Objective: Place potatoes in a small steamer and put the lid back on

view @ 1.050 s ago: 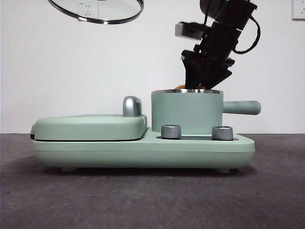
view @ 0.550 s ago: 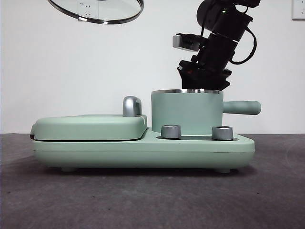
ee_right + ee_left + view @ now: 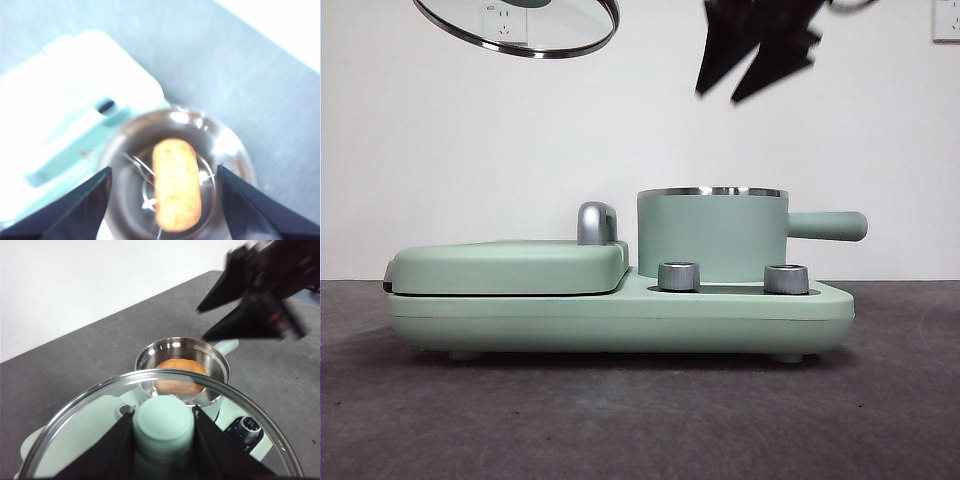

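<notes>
I hold the round clear glass lid (image 3: 160, 440) up high by its small mint-green knob (image 3: 163, 423), pinched in my left gripper (image 3: 162, 440). Glass breaks and slips, so the knob is the best hold. Farther off, the oval orange-brown potato (image 3: 175, 184) lies in the mint-green steamer pot (image 3: 712, 235), its long way running twelve to six in my right wrist view. My right gripper (image 3: 162, 200) hangs spread and empty above.

A flat green grill plate (image 3: 510, 266) with two steel knobs (image 3: 679, 276) rests on a dark table (image 3: 640, 420).
</notes>
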Controlling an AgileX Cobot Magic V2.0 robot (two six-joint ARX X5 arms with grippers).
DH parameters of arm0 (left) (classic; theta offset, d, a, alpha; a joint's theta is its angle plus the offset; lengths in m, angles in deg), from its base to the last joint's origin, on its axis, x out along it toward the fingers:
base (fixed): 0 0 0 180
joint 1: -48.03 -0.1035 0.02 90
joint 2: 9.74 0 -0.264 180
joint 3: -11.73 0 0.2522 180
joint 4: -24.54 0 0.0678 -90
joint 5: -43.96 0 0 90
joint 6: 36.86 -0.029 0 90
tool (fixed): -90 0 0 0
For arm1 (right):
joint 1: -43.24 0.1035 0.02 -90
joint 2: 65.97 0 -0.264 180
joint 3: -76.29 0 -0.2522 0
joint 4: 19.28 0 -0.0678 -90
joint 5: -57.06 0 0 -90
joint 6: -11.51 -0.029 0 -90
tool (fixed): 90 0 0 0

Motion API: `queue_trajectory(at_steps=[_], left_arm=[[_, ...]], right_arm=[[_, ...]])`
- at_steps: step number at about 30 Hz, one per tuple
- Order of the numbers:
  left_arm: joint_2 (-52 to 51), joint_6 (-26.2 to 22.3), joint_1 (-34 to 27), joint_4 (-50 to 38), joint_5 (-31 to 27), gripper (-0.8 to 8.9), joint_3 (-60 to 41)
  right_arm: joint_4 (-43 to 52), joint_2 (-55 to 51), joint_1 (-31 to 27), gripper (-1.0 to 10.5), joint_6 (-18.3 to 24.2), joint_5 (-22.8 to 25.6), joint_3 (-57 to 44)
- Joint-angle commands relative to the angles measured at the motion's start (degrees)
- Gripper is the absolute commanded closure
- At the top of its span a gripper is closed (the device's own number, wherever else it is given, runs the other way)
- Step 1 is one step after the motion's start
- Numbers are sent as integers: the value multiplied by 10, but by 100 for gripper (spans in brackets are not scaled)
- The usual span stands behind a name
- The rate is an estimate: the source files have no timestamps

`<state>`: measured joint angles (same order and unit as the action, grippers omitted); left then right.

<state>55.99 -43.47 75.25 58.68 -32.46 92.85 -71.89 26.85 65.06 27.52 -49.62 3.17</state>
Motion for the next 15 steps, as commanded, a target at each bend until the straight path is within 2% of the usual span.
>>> queue_trajectory(at_steps=[1, 4, 10, 15], left_arm=[[0, 0, 2, -18, 1, 800, 9], [0, 0, 2, -18, 1, 800, 9], [0, -1, 2, -22, 2, 800, 9], [0, -5, 2, -24, 7, 800, 9]], right_arm=[[-14, -34, 13, 616, -7, 1, 8], [-25, -98, 29, 617, -13, 7, -19], [-19, -225, 46, 628, -35, 58, -151], [6, -341, 47, 631, -77, 72, -269]])
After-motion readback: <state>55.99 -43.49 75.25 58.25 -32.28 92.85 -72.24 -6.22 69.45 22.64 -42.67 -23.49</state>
